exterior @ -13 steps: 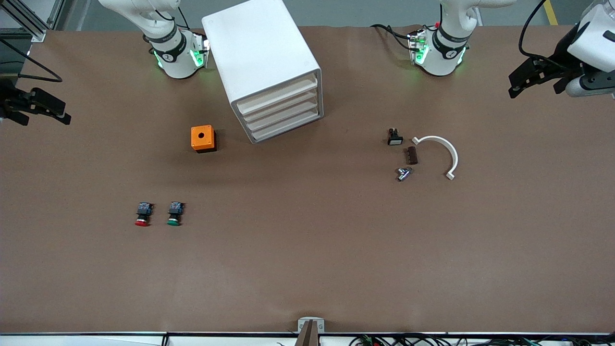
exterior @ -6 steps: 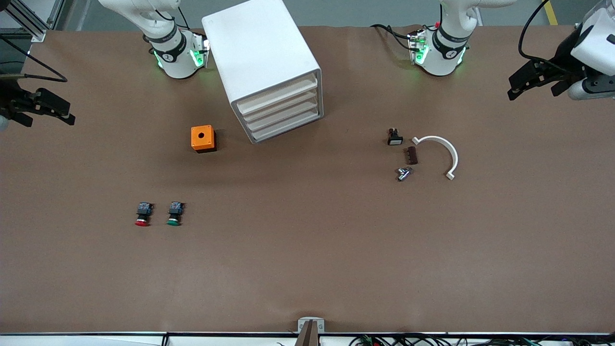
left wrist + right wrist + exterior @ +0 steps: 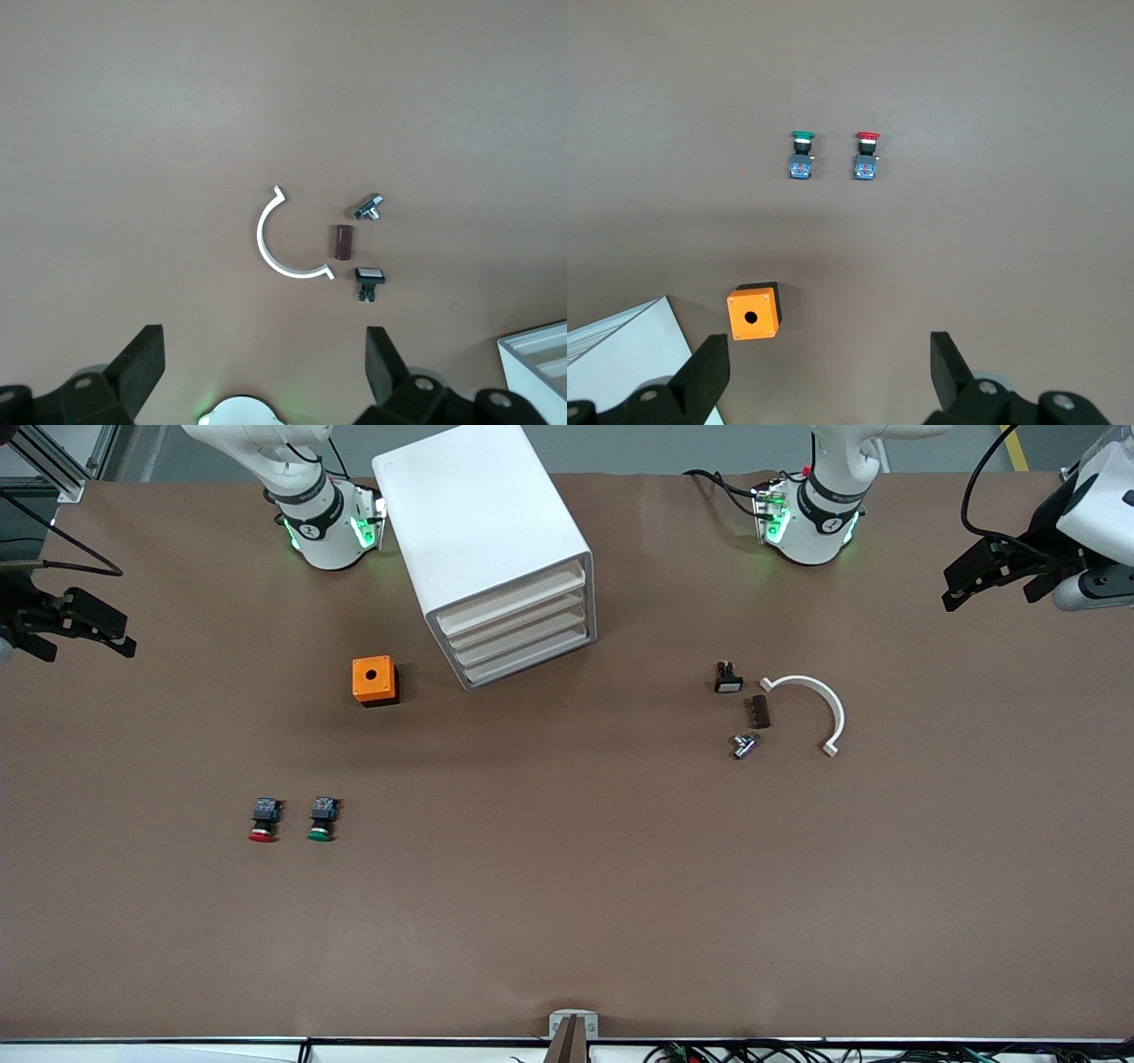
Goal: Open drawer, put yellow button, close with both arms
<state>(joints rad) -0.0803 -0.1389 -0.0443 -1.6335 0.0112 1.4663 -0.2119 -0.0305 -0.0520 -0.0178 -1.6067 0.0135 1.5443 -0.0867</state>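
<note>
Right gripper [image 3: 89, 642], wide and empty, has barely shifted over its end of the surface. The red button [image 3: 263, 821] and green button [image 3: 322, 819] lie untouched; no yellow button shows anywhere. The drawer [image 3: 509, 602] stays shut. Left gripper [image 3: 990, 595], wide and empty, has hardly moved. Both arms look parked.

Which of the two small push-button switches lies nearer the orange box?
The green-capped push-button switch; the red-capped push-button switch beside it lies closer to the right arm's end, farther from the orange box.
</note>
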